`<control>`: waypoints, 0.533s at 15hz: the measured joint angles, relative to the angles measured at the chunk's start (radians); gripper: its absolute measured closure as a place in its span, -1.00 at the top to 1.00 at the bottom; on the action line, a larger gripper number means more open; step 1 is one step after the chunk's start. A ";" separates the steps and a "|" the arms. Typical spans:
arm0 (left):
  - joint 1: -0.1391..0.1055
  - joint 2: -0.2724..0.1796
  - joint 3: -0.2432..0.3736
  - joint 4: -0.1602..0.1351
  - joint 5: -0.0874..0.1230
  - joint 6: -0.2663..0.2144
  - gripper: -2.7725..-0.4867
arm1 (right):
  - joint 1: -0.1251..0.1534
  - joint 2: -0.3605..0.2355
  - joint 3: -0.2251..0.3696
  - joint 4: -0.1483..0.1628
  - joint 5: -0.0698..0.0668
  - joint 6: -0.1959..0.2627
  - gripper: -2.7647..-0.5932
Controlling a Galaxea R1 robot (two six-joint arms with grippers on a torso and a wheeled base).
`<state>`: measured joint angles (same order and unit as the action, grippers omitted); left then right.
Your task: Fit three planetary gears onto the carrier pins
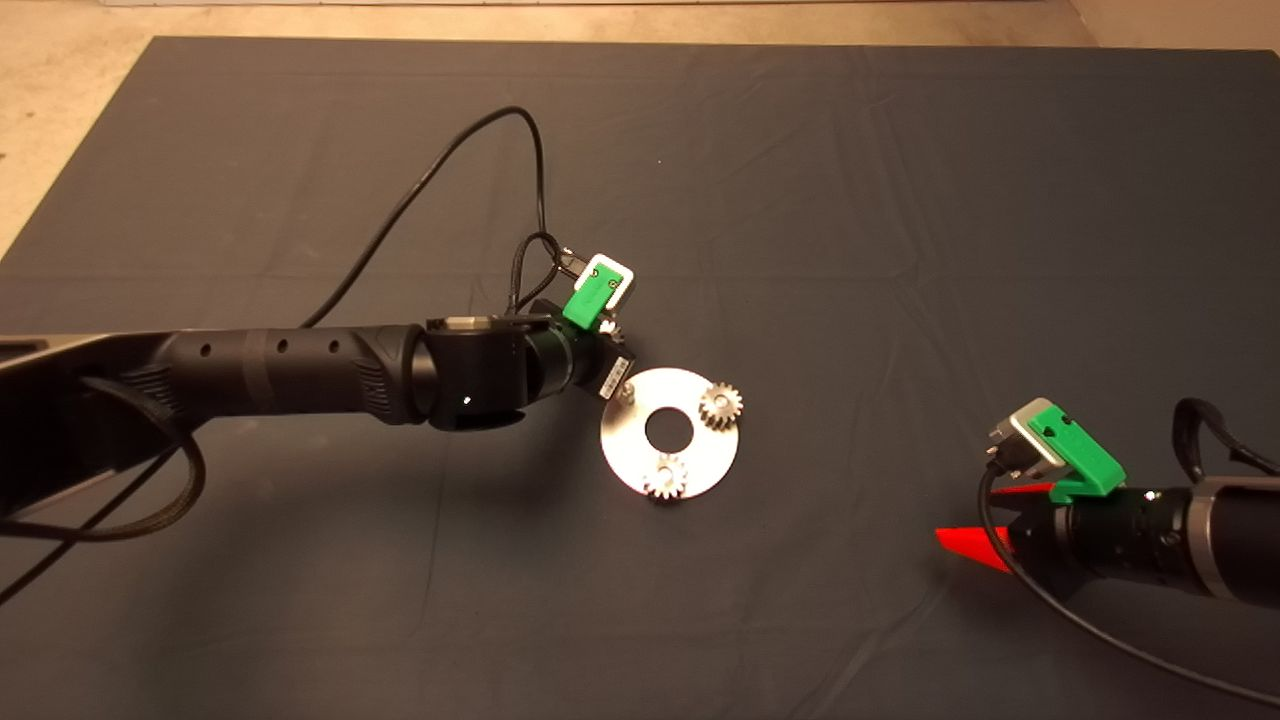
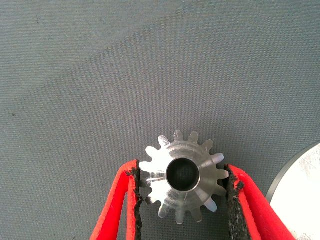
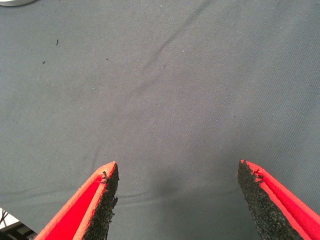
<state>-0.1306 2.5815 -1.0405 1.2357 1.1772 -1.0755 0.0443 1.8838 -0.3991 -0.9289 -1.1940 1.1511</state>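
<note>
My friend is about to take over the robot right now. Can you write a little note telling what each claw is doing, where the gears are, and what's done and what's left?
Left claw: shut on the third gear, held beside the disc's edge, near the bare pin.
Right claw: open, holding nothing, waiting over the mat at the lower right.
Done: two gears sit on their pins, one on the disc's right side, one at its front.
Left: carry the held gear over the bare pin, lower it on, let go.

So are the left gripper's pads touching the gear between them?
Touching. The left wrist view shows both black pads of the left gripper pressed against the teeth of the gear.
</note>
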 joint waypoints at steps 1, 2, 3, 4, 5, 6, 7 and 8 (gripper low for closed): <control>0.000 0.000 0.002 0.001 0.000 0.002 -0.71 | 0.000 0.000 0.000 0.001 0.000 0.000 0.08; 0.000 -0.001 0.003 0.001 0.001 0.003 -0.75 | 0.000 0.000 0.000 0.001 0.000 -0.001 0.08; 0.000 -0.002 0.005 0.001 0.002 0.003 -0.76 | 0.000 0.000 0.000 0.001 0.000 -0.002 0.08; 0.000 -0.003 0.011 0.000 0.012 0.003 -0.77 | 0.000 0.000 0.000 0.001 0.000 -0.002 0.08; 0.001 -0.007 0.027 -0.001 0.037 0.004 -0.78 | 0.000 0.000 0.000 0.001 0.000 -0.003 0.08; 0.001 -0.012 0.050 -0.006 0.078 0.007 -0.78 | 0.000 0.000 0.000 0.001 0.000 -0.005 0.08; 0.005 -0.020 0.078 -0.007 0.117 0.008 -0.79 | 0.000 0.000 0.000 0.001 0.000 -0.006 0.08; 0.008 -0.027 0.104 -0.011 0.147 0.008 -0.79 | 0.000 0.000 0.000 0.002 0.000 -0.006 0.08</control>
<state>-0.1225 2.5541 -0.9369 1.2247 1.3239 -1.0679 0.0440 1.8834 -0.3987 -0.9270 -1.1945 1.1451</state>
